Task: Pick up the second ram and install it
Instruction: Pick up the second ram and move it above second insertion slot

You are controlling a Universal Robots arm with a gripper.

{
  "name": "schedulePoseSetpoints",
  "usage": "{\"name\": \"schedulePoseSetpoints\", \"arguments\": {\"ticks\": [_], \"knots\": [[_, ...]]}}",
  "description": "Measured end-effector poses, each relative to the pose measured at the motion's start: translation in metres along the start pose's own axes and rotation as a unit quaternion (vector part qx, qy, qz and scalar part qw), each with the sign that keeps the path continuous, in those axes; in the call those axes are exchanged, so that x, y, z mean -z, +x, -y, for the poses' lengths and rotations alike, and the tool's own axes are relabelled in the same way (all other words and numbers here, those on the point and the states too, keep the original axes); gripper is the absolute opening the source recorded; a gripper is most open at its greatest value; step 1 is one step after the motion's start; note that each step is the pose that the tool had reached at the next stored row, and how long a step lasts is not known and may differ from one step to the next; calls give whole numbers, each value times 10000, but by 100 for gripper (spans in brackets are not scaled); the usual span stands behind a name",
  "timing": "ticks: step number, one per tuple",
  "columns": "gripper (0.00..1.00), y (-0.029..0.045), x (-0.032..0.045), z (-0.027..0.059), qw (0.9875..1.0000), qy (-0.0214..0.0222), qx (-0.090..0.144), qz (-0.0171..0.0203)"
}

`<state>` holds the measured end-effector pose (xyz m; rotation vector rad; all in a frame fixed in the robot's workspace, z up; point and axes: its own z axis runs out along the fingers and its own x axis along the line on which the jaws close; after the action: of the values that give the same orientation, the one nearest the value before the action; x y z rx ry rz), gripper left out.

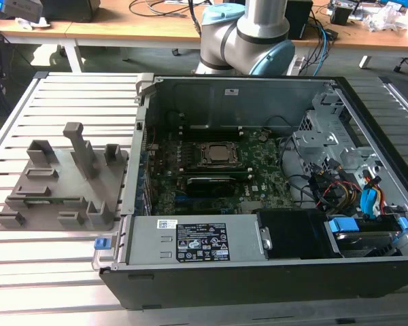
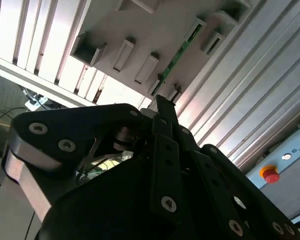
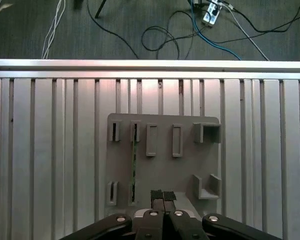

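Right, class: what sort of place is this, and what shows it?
Probably a robotics lab workbench: a robot arm beside an open computer case on a slotted metal table.

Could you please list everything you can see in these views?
ram stick: one, green, on edge in the fixture plate's slots.
fixture plate: one, grey, on the table, to the exterior view's left of the case.
table: one, silver, slatted.
computer case: one, black, open, on the table.
motherboard: one, green, inside the case.
processor socket: one, dark, mid-motherboard.
power supply: one, grey, along the case wall nearest the exterior camera.
cables: several, black, white and blue, on the floor.
robot arm: one, silver and light blue, behind the case.
gripper: one, black, shut and empty, over the fixture plate.
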<state>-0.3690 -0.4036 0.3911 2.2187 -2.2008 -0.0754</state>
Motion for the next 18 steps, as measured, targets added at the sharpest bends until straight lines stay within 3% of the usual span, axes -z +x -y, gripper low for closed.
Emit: {"name": "schedulePoseSetpoints", "arguments": {"ticks": [6, 18], "knots": [[11, 0, 0, 0, 9995, -7, 321, -14], [11, -1, 0, 0, 9964, -20, 843, -38]]}}
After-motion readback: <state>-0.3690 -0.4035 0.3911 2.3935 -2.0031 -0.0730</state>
